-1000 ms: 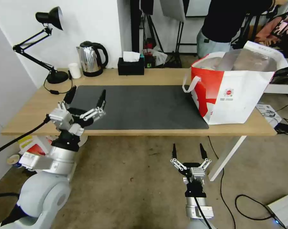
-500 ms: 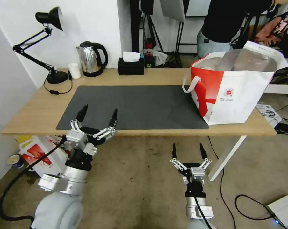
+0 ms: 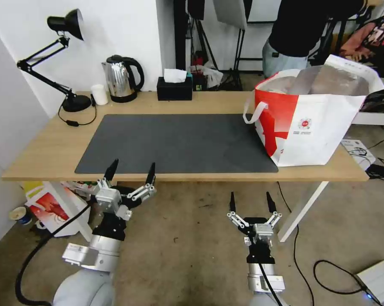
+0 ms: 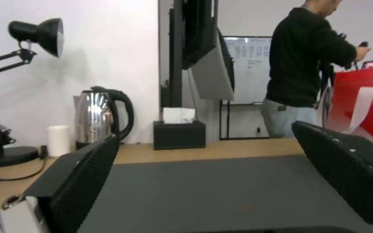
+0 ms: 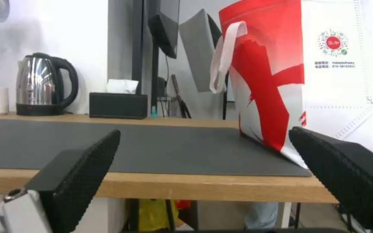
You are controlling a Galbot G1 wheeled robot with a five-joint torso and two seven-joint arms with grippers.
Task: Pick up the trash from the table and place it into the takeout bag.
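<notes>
A small round red logo with tiny unreadable print beneath is seen on the takeout bag, which stands on the table, ahead of and to the right of both sets of fingers. The left gripper is held at the table's near edge, fingers spread and empty. The right gripper is held lower, before the table, fingers likewise spread. Beyond the fingertips, a kettle, tissue box, lamp and small white cup are lined along the far edge.

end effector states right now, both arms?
Left end effector: open, empty, at the table's near edge.
Right end effector: open, empty, low before the table.
</notes>
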